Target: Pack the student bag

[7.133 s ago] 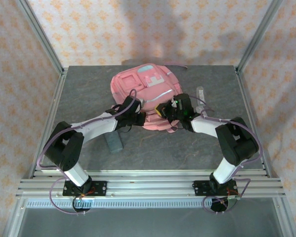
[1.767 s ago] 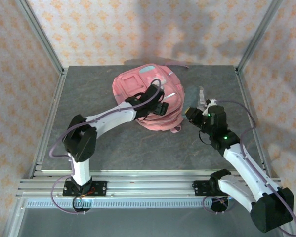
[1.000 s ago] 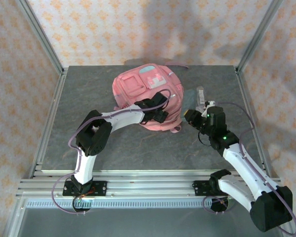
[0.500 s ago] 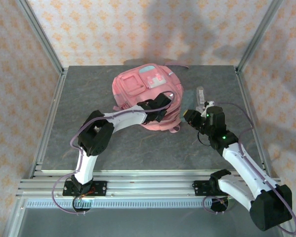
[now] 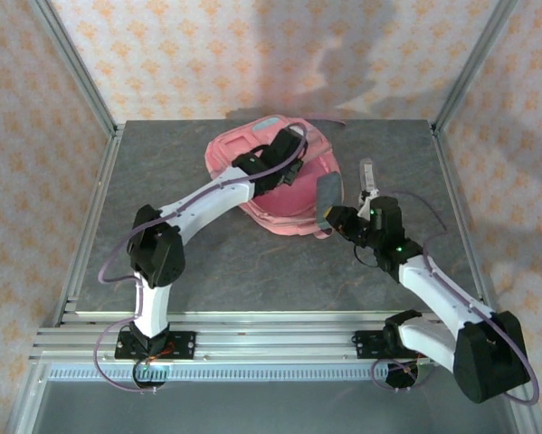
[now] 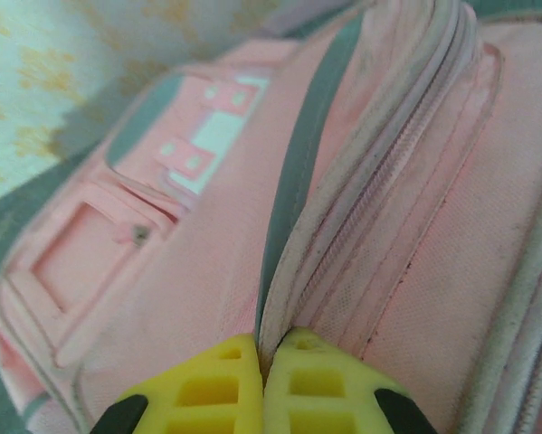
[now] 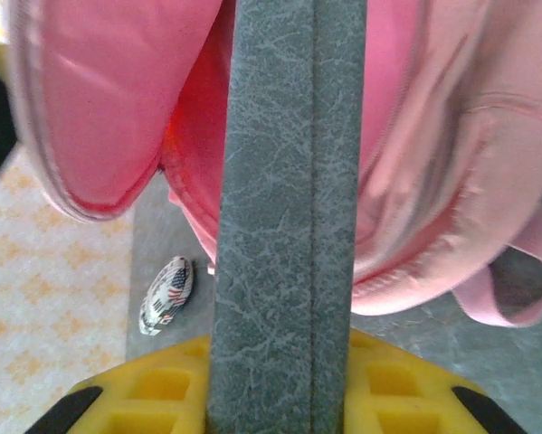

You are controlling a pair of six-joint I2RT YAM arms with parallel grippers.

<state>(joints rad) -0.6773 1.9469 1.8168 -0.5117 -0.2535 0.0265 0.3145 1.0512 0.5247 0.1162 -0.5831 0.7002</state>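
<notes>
Student bag, a large pink fabric backpack, lies upper centre on the desk; it looks soft and floppy. Left claw pinches its zip-edge fold, a sound hold; right claw grips a flat grey slab.

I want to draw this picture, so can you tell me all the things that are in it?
student bag: one, pink with a light-blue and white patch, back middle of the table.
grey case: one, grey, flat, held upright at the bag's right edge.
small pale thing: one, on the table right of the bag; too small to name.
oval thing: one, stars-and-stripes print, on the table by the bag; may be that same pale thing.
table: one, dark grey.
walls: peach with an orange pattern, around the table.
left gripper: one, yellow fingers, shut on a fold of the student bag.
right gripper: one, yellow fingers, shut on the grey case.
</notes>
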